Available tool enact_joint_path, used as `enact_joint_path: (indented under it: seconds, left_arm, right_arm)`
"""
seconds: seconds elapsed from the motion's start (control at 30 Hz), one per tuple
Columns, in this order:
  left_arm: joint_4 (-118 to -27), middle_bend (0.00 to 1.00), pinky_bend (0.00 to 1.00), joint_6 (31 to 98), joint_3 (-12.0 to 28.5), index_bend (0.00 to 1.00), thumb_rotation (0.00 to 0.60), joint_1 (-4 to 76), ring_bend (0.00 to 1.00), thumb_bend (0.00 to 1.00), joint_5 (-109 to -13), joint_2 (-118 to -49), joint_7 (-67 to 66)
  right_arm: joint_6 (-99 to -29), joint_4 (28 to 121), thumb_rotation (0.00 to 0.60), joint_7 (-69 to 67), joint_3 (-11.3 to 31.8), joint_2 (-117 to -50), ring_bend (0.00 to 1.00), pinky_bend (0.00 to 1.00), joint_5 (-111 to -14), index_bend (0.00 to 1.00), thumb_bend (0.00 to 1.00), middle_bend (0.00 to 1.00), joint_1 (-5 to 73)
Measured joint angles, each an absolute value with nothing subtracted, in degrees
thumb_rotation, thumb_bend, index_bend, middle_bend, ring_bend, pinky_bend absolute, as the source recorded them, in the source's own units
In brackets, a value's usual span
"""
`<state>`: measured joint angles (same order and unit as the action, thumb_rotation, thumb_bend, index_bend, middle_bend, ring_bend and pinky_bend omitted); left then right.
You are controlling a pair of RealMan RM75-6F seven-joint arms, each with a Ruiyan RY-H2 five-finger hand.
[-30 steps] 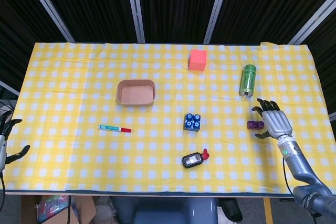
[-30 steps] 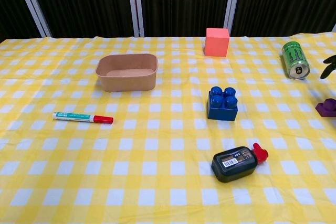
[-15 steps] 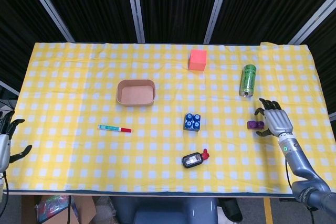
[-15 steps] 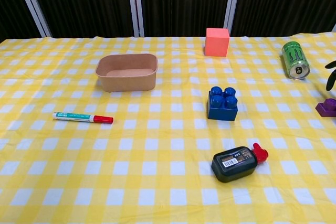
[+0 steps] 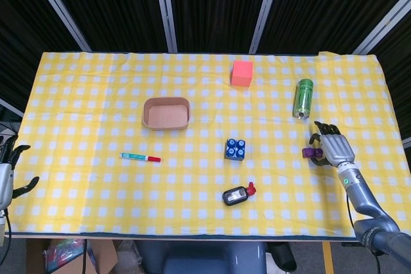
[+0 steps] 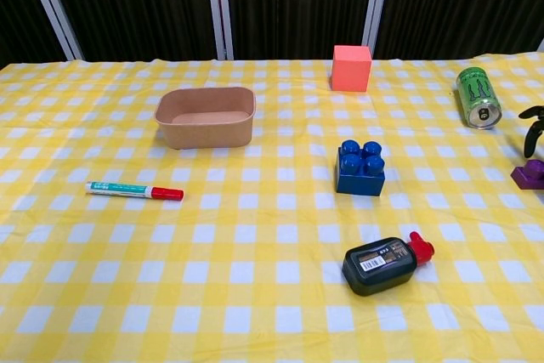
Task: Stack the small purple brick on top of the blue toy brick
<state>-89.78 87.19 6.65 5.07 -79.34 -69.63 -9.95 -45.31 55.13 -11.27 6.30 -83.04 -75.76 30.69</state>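
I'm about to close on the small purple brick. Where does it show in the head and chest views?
Head view: small purple brick at right, lying beside the right hand.
Chest view: at the far right edge, partly cut off, dark fingers just above it.
Shared landmark: the green can lying behind it.

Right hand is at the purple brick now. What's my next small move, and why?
Probably close the right hand on the small purple brick. The brick sits on the cloth right at its fingers, which look spread around it rather than gripping, though contact is hard to judge. The blue toy brick stands well off toward the middle, so nothing can be stacked before a grasp.
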Motion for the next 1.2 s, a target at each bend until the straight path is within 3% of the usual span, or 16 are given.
enact_joint_path:
  seconds: [0.43,1.2]
  left_arm:
    - [-89.85,0.09,0.05,87.04,6.60,0.25,0.600,5.24,0.00,0.21,-79.05,-69.98,-11.24]
    - [-90.16,0.09,0.05,86.82,6.61,0.25,0.600,5.30,0.00,0.21,-78.46,-70.08,-12.29]
  right_arm:
    - [-45.18,52.37,0.600,-13.32,5.75,-84.10,0.00,0.00,-76.31,0.45,0.37,0.00,30.79]
    - [-45.05,50.59,0.600,-16.23,4.20,-84.39,0.00,0.00,-78.04,0.42,0.42,0.00,30.42]
